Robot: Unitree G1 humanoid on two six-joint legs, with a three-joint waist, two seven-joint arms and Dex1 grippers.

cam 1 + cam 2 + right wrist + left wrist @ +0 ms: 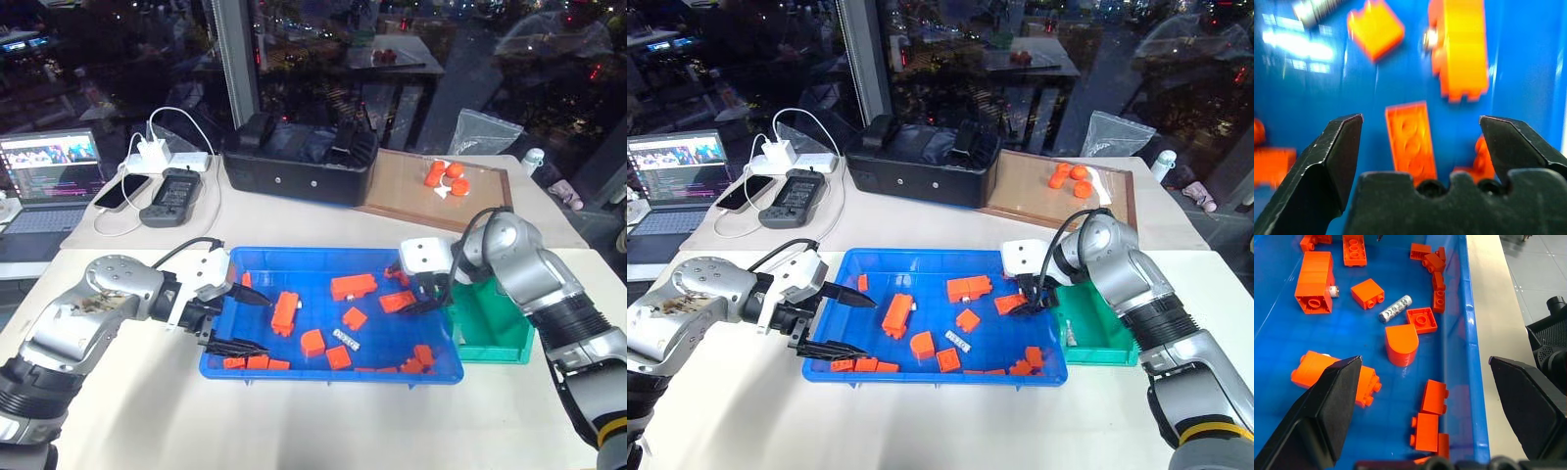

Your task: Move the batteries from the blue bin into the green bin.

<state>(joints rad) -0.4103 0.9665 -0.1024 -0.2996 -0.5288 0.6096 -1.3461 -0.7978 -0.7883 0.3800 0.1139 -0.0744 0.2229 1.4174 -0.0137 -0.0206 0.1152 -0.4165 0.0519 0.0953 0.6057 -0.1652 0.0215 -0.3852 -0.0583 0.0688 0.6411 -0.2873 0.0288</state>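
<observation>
The blue bin lies in the middle of the table with several orange blocks in it. One silvery battery lies among the blocks near the bin's front wall, and it is the same battery in the left wrist view. A second battery's end peeks out beside a big orange block. A small pale cylinder lies in the green bin, which touches the blue bin's right side. My left gripper hangs open over the blue bin's left end, empty. My right gripper is open over its right end, empty.
A black box stands behind the blue bin. A wooden-framed board with orange pieces lies at the back right. At the back left are a laptop, a phone, a charger and cables. A plastic bag lies far right.
</observation>
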